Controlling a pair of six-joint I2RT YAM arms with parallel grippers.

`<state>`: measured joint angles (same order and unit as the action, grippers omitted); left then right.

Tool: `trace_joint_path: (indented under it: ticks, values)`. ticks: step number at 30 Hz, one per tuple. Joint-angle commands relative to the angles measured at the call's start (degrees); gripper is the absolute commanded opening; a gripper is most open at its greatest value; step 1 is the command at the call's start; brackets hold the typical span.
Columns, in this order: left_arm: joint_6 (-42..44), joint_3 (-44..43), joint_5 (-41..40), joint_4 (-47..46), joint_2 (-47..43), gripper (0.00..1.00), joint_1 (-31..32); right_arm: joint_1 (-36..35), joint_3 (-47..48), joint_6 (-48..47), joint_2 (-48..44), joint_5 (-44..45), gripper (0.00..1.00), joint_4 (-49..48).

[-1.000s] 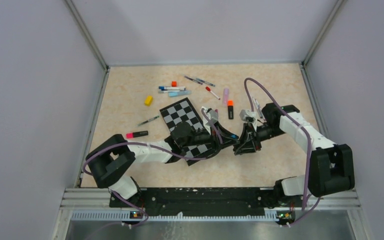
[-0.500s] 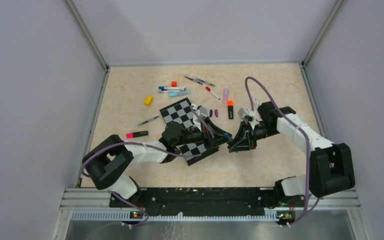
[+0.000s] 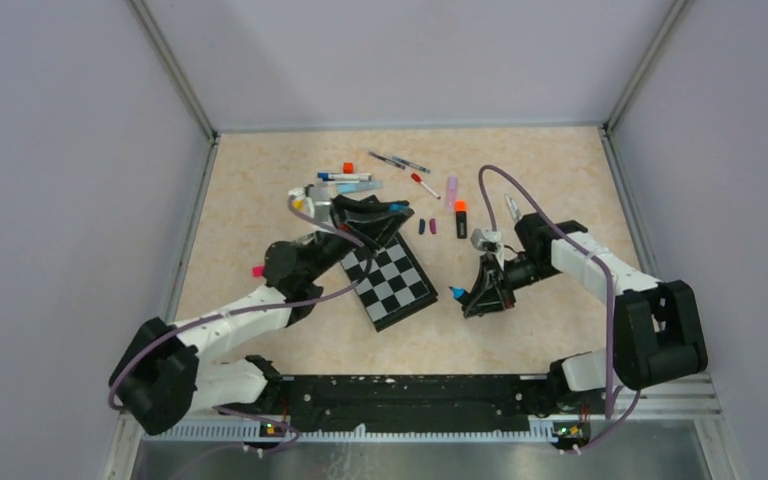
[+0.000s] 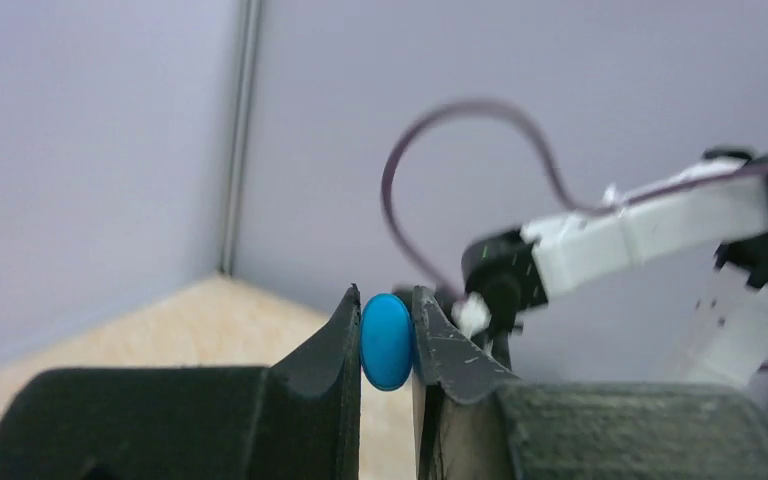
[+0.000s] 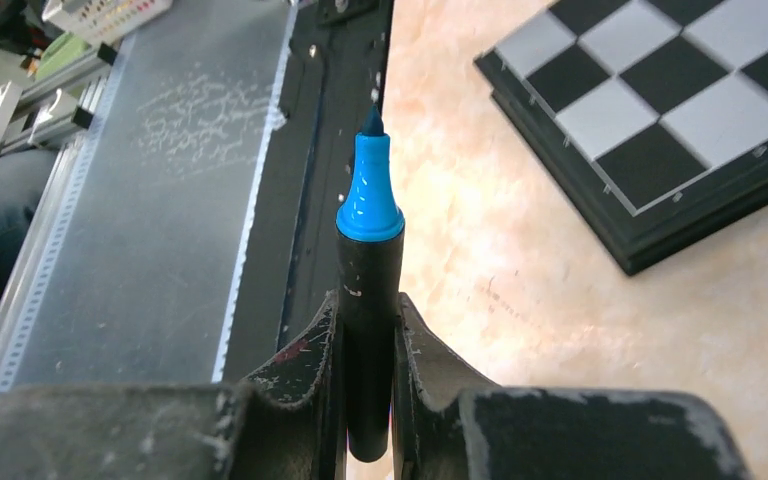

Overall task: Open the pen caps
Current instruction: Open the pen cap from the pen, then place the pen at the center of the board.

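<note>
Left gripper (image 4: 387, 300) is closed narrow on a small blue plastic cap (image 4: 387, 342), pinched by its sides between the pads. The cap shows end-on as an oval, so I cannot tell which way its mouth faces. Right gripper (image 5: 365, 310) is clamped on a black marker barrel (image 5: 368, 265) with its bright blue nib section (image 5: 369, 200) bare. The cap is off; judged, this pen is done.

Key relation: in the top view the cap hangs above the far end of the black-and-white checkerboard (image 3: 390, 285). It is far-left of the nib and well apart from it, with the board between them. The marker's long axis follows the right gripper's line, with the nib pointing far-left.

Next candidate, judged: the black highlighter with orange cap (image 3: 460, 220), lying on the beige table (image 3: 560, 180) beyond the right gripper. Its long axis runs near-to-far, cap at the far end. The left gripper looks somewhat nearer to it. Both grippers are full, so either must release first.
</note>
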<state>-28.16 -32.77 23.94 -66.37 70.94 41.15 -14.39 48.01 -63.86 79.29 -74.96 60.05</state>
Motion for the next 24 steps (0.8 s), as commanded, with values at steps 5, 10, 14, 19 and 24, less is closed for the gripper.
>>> trace_joint_path:
  ticks: [5,10,14,19,24]
  values:
    - [3.07,0.93,-6.94,-6.04,-7.31,0.0,-0.63,-0.44,0.32,7.32,-0.5,7.7,0.0,-4.45]
    - [-2.34,3.14,-7.9,4.24,-10.21,0.0,-0.84,2.63,0.78,19.63,-2.37,16.88,0.0,-13.61]
    - [-5.43,5.0,-9.65,14.52,-13.59,0.0,-1.02,9.45,-0.43,27.49,-4.82,20.95,0.0,-20.34]
    - [-6.1,6.83,-9.82,22.3,-16.27,0.0,-1.12,18.89,-1.94,38.32,-7.8,30.1,0.0,-30.75]
    - [-5.36,7.46,-9.21,25.43,-16.47,0.0,-1.3,26.68,-0.26,43.62,-7.46,35.75,0.0,-35.9]
